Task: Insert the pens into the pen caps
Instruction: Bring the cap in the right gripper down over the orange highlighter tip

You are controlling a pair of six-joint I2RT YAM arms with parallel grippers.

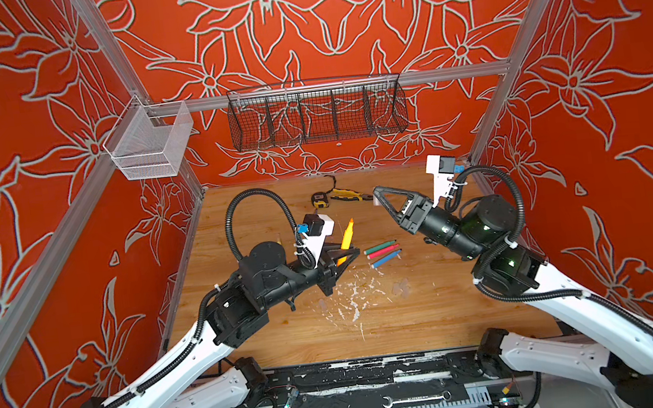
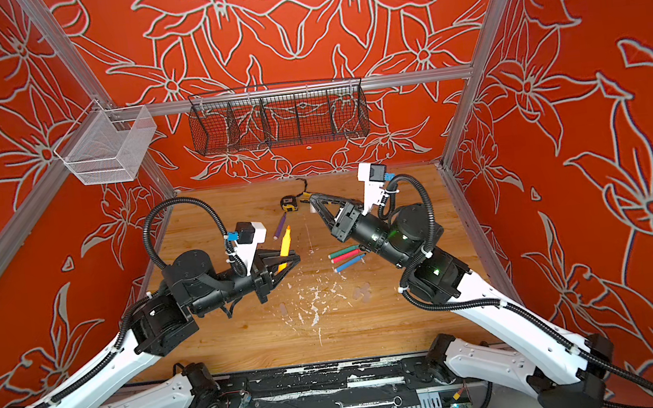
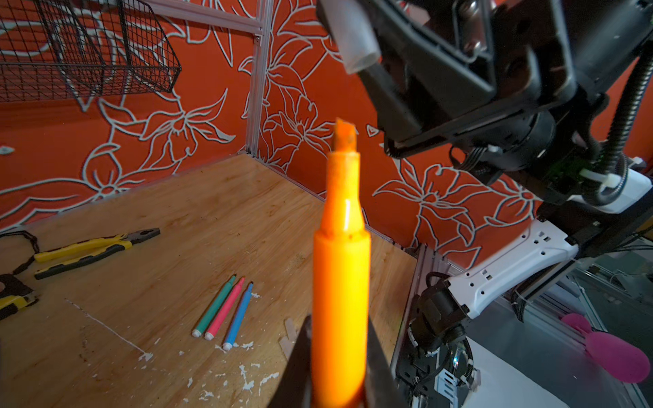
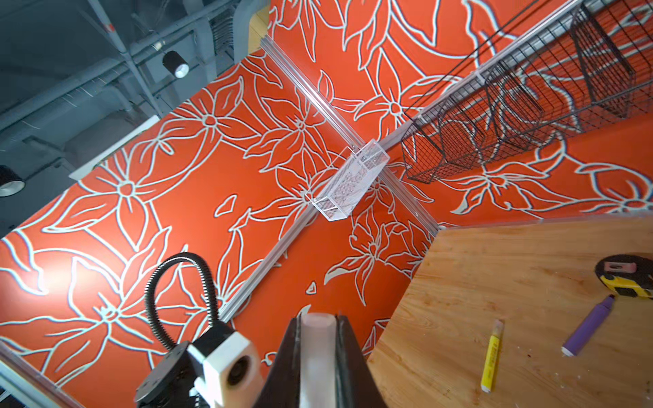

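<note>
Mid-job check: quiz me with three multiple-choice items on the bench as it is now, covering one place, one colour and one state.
1. Where does the purple pen lie?
A) beside the tape measure
B) held aloft
C) standing upright

2. What colour is the pen in the left tool?
A) blue
B) orange
C) green

3. The right tool is:
A) open and empty
B) shut on a clear cap
C) out of sight

Key:
1. A, since the right wrist view shows it flat on the wood with its tip by the tape measure.
2. B, since the orange pen sticks up between its fingers.
3. B, since the cap sits pinched between its fingers.
</note>
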